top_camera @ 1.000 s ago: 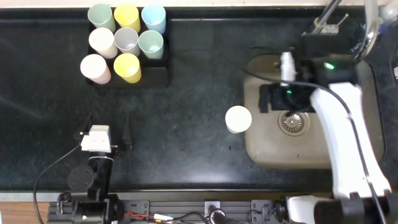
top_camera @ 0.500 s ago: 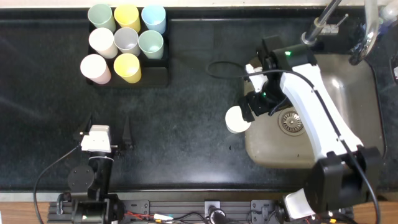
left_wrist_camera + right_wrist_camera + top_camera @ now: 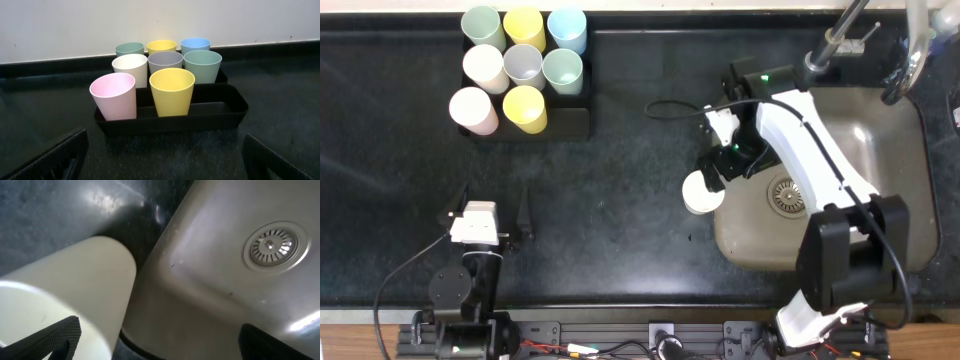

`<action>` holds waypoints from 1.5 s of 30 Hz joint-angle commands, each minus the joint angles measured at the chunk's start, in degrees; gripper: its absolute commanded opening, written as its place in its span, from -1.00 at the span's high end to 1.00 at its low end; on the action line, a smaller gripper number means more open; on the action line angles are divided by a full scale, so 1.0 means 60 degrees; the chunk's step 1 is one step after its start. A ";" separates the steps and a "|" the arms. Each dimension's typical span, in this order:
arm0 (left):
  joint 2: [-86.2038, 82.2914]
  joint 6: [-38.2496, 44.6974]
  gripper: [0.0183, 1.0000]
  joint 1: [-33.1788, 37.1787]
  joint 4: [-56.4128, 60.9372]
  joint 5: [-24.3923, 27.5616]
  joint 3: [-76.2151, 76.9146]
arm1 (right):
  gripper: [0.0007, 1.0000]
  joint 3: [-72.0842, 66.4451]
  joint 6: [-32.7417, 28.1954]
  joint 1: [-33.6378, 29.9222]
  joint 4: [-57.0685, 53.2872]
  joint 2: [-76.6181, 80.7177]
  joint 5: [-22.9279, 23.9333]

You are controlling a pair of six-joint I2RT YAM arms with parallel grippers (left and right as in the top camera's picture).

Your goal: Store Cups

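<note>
Cream cup (image 3: pixel 696 196) on the bench (image 3: pixel 620 220) at the sink (image 3: pixel 880 130) rim, partly hidden beneath the right pincer (image 3: pixel 162 342), fingers spread wide, contact unclear, left pincer (image 3: pixel 160 155) open, well back from tray (image 3: pixel 220 112).

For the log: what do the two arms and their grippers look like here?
Right arm: white links, black joints, a green light, a looping black cable. Left arm: black, with a white wrist block and a thin black cable. Left gripper and right gripper have black fingers.
</note>
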 commanded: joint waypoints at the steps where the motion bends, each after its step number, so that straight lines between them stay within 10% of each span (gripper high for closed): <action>1: -0.0087 0.0178 -1.00 0.0040 -0.0066 -0.0018 0.0000 | -0.95 0.0036 -0.0138 0.0044 0.0208 0.0007 0.0058; 10: -0.0087 0.0182 -1.00 0.0040 -0.0066 -0.0018 0.0000 | -1.00 0.0033 -0.0353 0.0051 0.0317 0.0193 0.0025; 11: -0.0087 0.0178 -1.00 0.0040 -0.0066 -0.0018 0.0000 | -0.75 0.0033 -0.0353 0.0055 0.0361 0.0237 0.0025; 13: -0.0087 0.0178 -1.00 0.0040 -0.0066 -0.0018 0.0000 | 0.65 0.0033 -0.0346 0.0073 0.0357 0.0277 0.0025; 14: -0.0087 0.0182 -1.00 0.0040 -0.0066 -0.0018 0.0000 | 0.92 0.0033 -0.0335 0.0098 0.0328 0.0277 0.0022; 22: -0.0087 0.0182 -1.00 0.0040 -0.0066 -0.0018 0.0000 | 0.92 0.0892 -0.0011 0.0936 -0.0583 0.0029 -0.0412; 36: -0.0087 0.0178 -1.00 0.0040 -0.0066 -0.0018 0.0000 | 0.92 1.0324 0.2346 0.2707 -0.1559 0.1949 -0.0339; 45: -0.0087 0.0178 -1.00 0.0040 -0.0066 -0.0018 0.0000 | 0.91 1.1092 0.2856 0.3869 -0.1388 0.3566 0.0204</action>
